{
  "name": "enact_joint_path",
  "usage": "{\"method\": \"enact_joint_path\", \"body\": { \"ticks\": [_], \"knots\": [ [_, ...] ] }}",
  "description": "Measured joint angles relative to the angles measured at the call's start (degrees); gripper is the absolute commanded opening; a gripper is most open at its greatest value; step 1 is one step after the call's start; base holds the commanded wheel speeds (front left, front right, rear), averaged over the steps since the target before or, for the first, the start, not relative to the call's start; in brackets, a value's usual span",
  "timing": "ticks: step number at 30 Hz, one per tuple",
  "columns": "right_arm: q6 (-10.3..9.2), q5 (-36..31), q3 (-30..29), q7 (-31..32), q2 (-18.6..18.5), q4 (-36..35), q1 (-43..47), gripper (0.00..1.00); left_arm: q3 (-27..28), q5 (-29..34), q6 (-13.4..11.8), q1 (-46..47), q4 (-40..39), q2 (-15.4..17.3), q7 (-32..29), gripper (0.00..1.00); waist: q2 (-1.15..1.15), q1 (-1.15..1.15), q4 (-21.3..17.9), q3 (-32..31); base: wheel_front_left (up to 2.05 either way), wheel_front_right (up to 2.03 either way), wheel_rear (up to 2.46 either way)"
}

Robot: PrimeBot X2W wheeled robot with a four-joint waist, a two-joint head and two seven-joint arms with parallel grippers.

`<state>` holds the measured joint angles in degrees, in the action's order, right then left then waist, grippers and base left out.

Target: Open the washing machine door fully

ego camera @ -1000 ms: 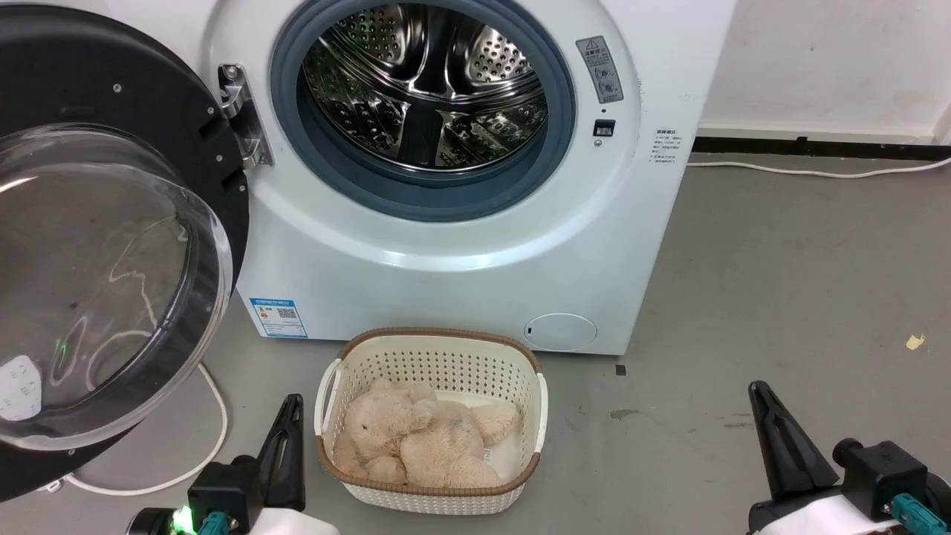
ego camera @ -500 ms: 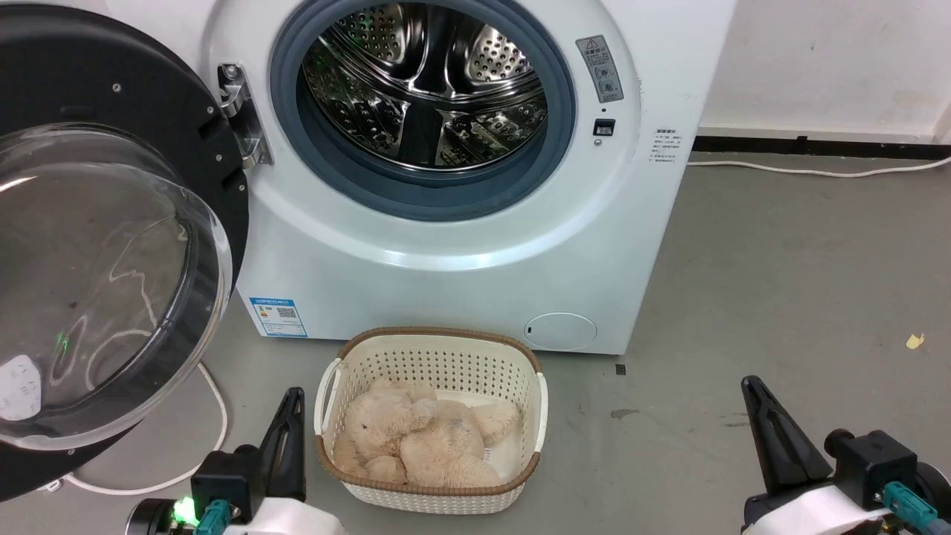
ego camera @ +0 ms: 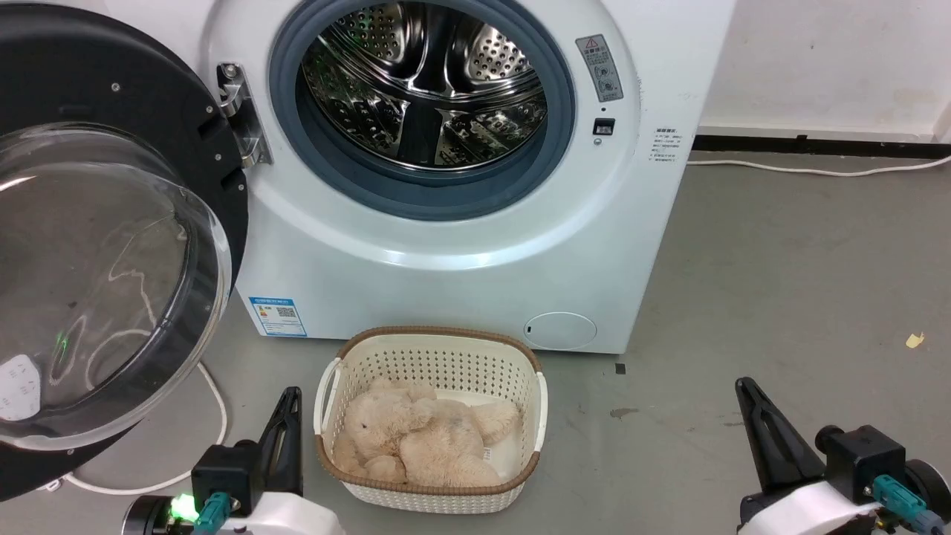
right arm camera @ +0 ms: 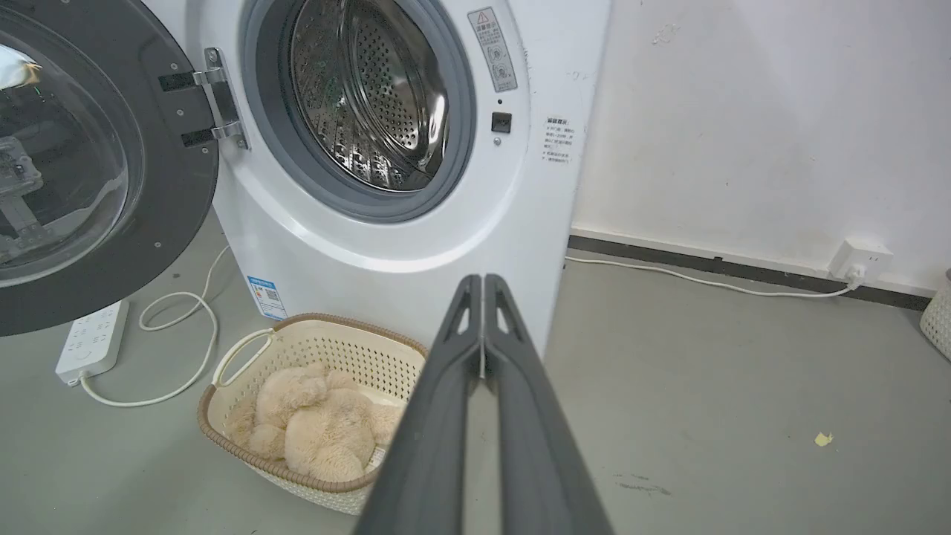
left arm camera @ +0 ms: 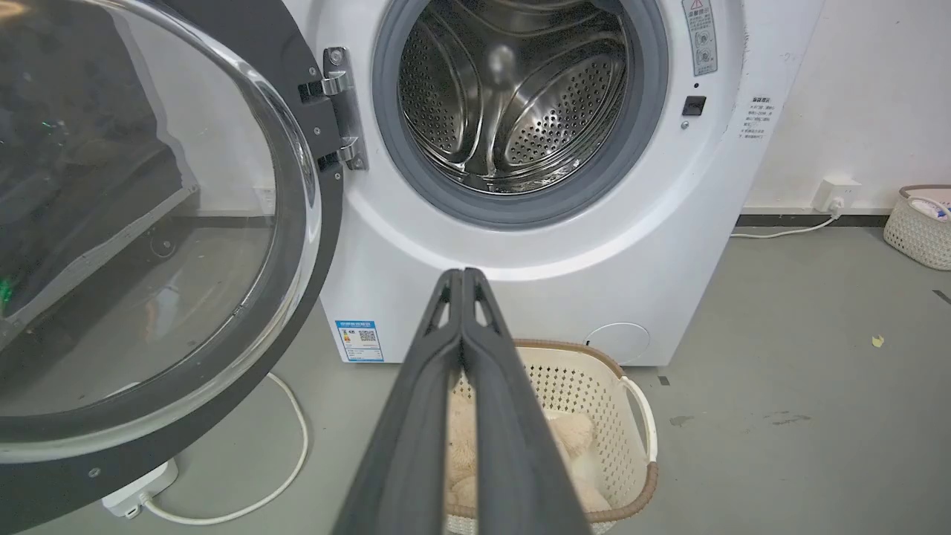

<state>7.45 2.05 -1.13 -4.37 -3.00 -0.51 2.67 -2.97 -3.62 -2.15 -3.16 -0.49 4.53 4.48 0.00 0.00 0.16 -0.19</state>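
Note:
The white washing machine (ego camera: 461, 253) (left arm camera: 565, 245) (right arm camera: 416, 223) stands ahead with its steel drum exposed. Its washing machine door (ego camera: 111, 245) (left arm camera: 148, 238) (right arm camera: 82, 163), glossy black with a clear domed glass centre, hangs swung out to the left on a metal hinge (ego camera: 241, 115). My left gripper (ego camera: 291, 392) (left arm camera: 462, 273) is shut and empty, low at the left, beside the basket and below the door's edge. My right gripper (ego camera: 741, 385) (right arm camera: 481, 279) is shut and empty, low at the right over bare floor, away from the machine.
A cream perforated basket (ego camera: 520, 371) holding a beige plush toy (ego camera: 416, 438) sits on the floor right before the machine. A white cable (ego camera: 215, 401) and power strip (right arm camera: 93, 338) lie under the door. Another basket (left arm camera: 917, 223) stands far right by the wall.
Both grippers have drifted slightly: the left a little forward, the right a little to the left. The door and basket have not moved.

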Motion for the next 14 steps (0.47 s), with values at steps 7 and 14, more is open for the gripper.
{"method": "enact_joint_path", "body": {
  "ticks": [7, 14],
  "knots": [
    [0.00, -0.19, 0.26, 1.00, 0.00, 0.07, -0.69, 0.00, 0.48, 0.54, 0.38, 0.88, 0.05, -0.25, -1.01, 0.00, 0.00, 0.00, -0.04, 0.05, 0.00, 0.00, 0.00],
    [0.00, -0.75, 0.48, 1.86, 0.00, 0.11, -1.15, 0.00, 1.30, 1.46, 0.91, 1.10, 0.12, -0.55, -2.10, 0.00, 0.00, -0.01, -0.08, 0.09, 0.00, 0.00, 0.00]
  ]
}}
